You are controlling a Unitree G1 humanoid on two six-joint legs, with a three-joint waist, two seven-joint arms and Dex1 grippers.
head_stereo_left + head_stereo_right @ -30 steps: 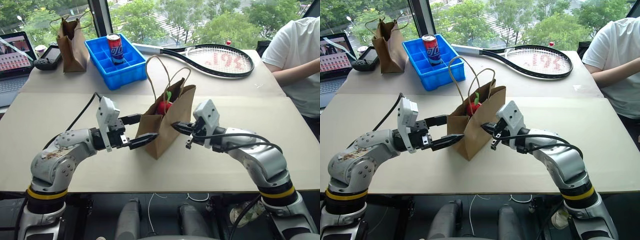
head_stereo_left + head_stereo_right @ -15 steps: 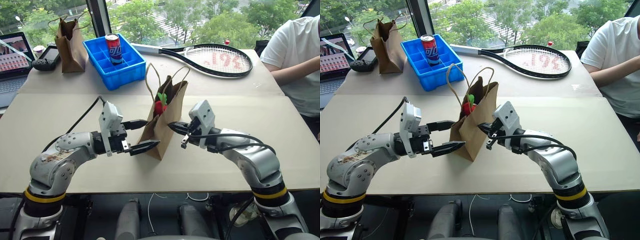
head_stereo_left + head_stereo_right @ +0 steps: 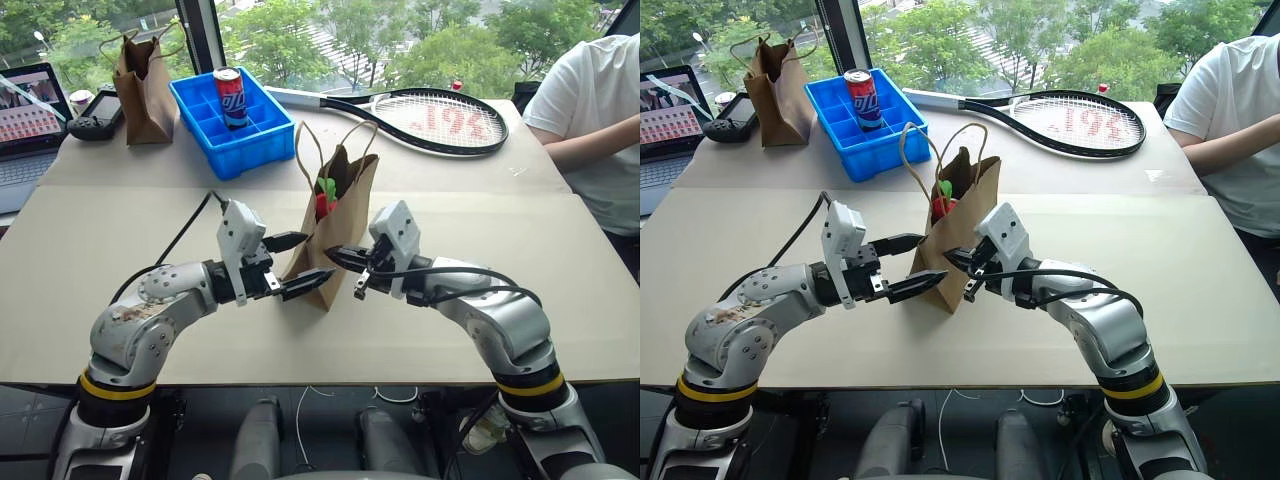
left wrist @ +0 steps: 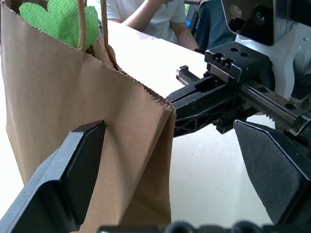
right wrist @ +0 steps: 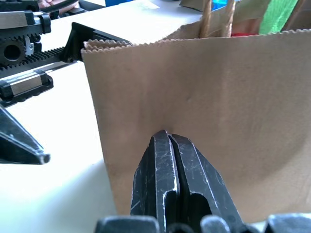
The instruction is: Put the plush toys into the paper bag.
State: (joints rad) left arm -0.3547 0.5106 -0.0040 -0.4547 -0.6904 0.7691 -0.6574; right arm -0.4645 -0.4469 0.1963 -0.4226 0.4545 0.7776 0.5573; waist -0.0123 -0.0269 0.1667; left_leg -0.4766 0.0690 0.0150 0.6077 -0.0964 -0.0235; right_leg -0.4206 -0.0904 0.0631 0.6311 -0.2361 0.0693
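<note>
Left tool (image 3: 297, 264) wide open astride paper bag (image 3: 335, 245) edge; right tool (image 3: 340, 259) closed, empty, against opposite side.

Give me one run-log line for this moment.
toys: red chili plush and green plush inside paper bag | left gripper: open, straddling bag corner | right gripper: shut, tips against bag side

The paper bag (image 3: 335, 235) stands upright on the tabletop (image 3: 120, 230) with the red and green of the plush toys (image 3: 324, 198) showing at its open mouth. The left gripper (image 3: 302, 264) has its jaws spread wide at the bag's near-left corner, while the right gripper (image 3: 338, 259) presses its closed jaws against the bag's opposite side. Farther back lie a blue tray (image 3: 232, 125) holding a can (image 3: 230, 97), a darker bag (image 3: 143, 90), a tennis racket (image 3: 420, 118), and a person's arm (image 3: 590, 140).
</note>
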